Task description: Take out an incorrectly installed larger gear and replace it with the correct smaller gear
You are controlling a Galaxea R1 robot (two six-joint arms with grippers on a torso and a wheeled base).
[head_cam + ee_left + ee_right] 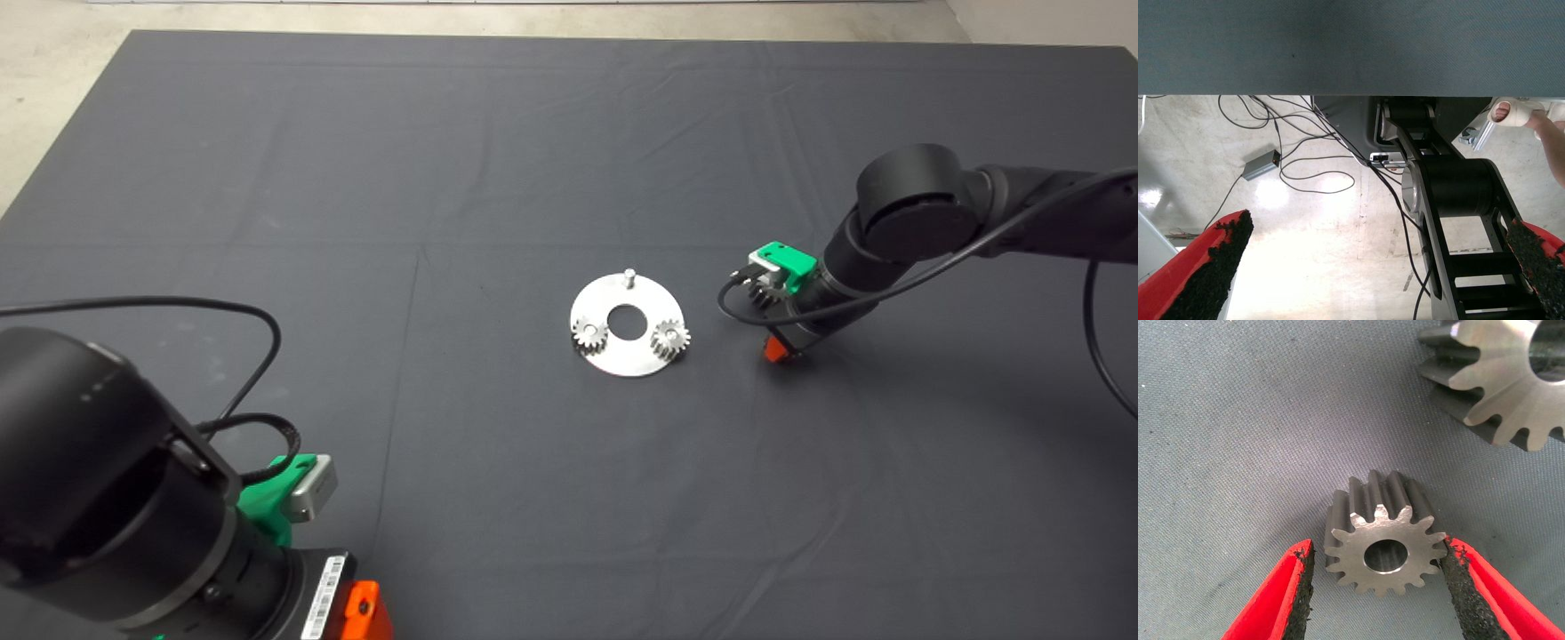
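In the right wrist view, the smaller gear (1368, 520) lies flat on the mat between my right gripper's (1379, 550) open fingers. One pad touches its teeth and the other stands a little apart. The larger gear (1501, 380), with coarse teeth, lies on the mat just beyond it. In the head view, my right gripper (776, 351) is low on the mat, right of the round steel plate (629, 360), and hides the smaller loose gear but only part of the larger one. The plate carries two small gears (589, 334) (670, 339) and one bare pin (629, 276). My left gripper (364, 613) is parked at the lower left, open.
The dark mat (444, 178) covers the table, with pale floor beyond its far edge. The left wrist view shows the floor with cables (1311, 177), a small grey box (1261, 165), the robot's black base (1451, 193) and part of a person's limb (1518, 113).
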